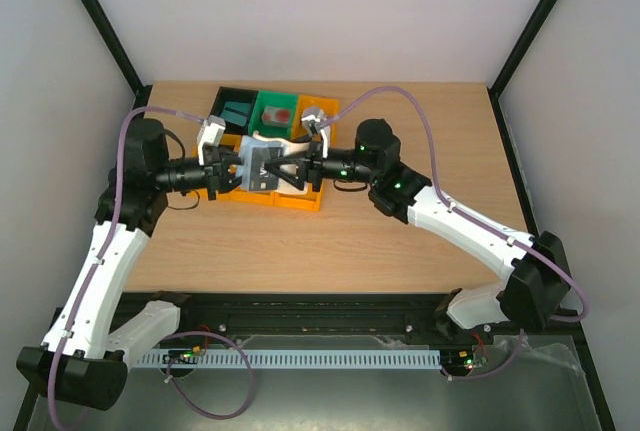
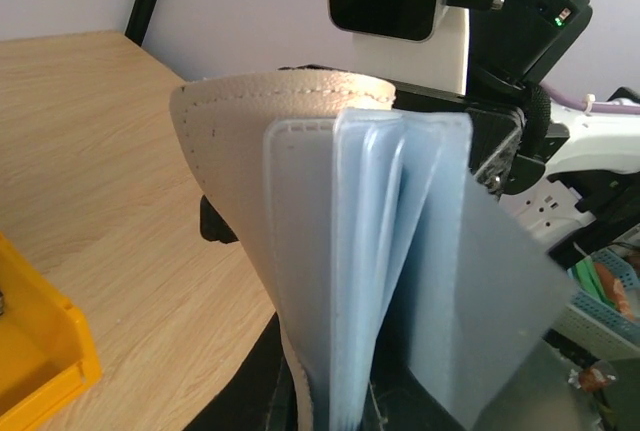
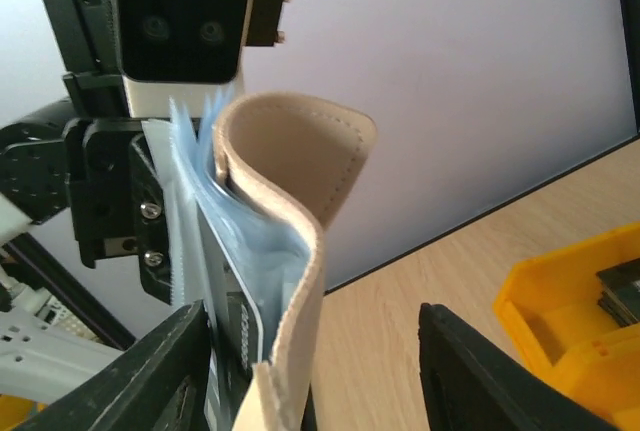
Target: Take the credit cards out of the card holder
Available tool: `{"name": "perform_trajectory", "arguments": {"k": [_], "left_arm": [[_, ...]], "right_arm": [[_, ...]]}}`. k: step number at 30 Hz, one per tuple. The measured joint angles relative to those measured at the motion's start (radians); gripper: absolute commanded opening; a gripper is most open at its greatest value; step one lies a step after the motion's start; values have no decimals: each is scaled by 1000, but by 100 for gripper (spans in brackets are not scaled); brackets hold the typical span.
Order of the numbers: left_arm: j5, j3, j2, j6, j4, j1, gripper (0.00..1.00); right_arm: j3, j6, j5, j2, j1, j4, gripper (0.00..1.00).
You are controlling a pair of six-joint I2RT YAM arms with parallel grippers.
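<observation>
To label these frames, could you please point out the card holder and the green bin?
card holder (image 2: 235, 161), left wrist view, tan outer cover.
green bin (image 1: 272, 97), top external view, far wall.

**Robotics laboratory test cell.** You face a wood-grain worktop (image 1: 400, 251) boxed in by plain white panels (image 1: 300, 11) on black frame posts (image 1: 98, 19). Two white-and-black arms, the left arm (image 1: 100, 261) and the right arm (image 1: 470, 226), are bolted to a black rail (image 1: 320, 307) at its near edge, trailing purple cables (image 1: 392, 89), with a slotted white cable duct (image 1: 330, 359) below. Small coloured plastic bins (image 1: 295, 201) stand toward the back.
</observation>
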Motion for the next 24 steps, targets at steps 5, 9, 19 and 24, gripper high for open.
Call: {"name": "perform_trajectory", "arguments": {"k": [5, 9, 19, 24], "left_arm": [[13, -33, -14, -40, 51, -1, 2], [24, -48, -17, -61, 74, -2, 2], [54, -43, -22, -17, 64, 5, 27], [62, -35, -22, 98, -20, 28, 54]], "right_arm": [[0, 39, -71, 2, 0, 39, 33], [0, 72, -126, 6, 0, 63, 17], [-5, 76, -156, -17, -11, 49, 2], [-25, 56, -169, -72, -31, 5, 2]]}}
